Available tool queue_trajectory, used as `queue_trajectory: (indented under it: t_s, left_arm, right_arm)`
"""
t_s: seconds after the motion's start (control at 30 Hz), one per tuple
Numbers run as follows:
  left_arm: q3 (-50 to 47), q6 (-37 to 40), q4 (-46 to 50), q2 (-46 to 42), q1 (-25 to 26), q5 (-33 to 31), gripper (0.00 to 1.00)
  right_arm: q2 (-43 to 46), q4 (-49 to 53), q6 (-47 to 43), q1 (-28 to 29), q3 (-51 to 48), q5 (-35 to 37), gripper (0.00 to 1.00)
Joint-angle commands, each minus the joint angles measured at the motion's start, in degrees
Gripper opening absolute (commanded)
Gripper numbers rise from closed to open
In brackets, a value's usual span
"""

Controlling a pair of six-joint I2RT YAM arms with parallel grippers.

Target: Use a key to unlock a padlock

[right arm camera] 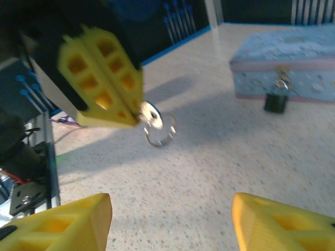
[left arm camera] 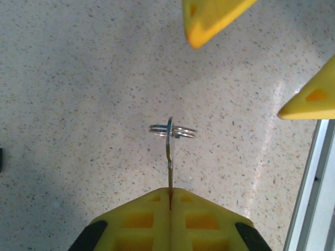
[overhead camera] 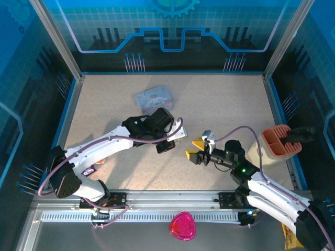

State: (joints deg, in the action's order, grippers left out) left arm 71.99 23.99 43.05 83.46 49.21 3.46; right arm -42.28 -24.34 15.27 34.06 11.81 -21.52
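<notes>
left hand (left arm camera: pixel 170 192) pinches key (left arm camera: pixel 169 157), ring end (left arm camera: pixel 172 130) seemingly outward

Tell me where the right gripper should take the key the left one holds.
Pinch the key on its bare flat stretch between the left gripper and the split ring, closing on its broad faces. Come from the ring end, where the open right gripper faces it.

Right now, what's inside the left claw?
The left claw is shut on the key. A thin stretch of the key sticks out, with a wire ring at its end. The rest is pinched inside the claw and covered.
</notes>
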Motion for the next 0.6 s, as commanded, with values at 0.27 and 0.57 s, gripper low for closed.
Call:
queue_trajectory:
  t_s: [0.27, 0.57]
  left_arm:
    - [2.0, 2.6, 4.2, 1.0, 1.6, 3.5, 0.0]
    - [0.6, 4.1, 4.3, 0.3, 1.8, 5.0, 0.0]
  right_arm:
    - [-6.1, -12.1, -6.1, 0.5, 1.7, -9.9, 0.5]
    - [-9.8, -9.2, -7.5, 2.0, 4.8, -9.9, 0.43]
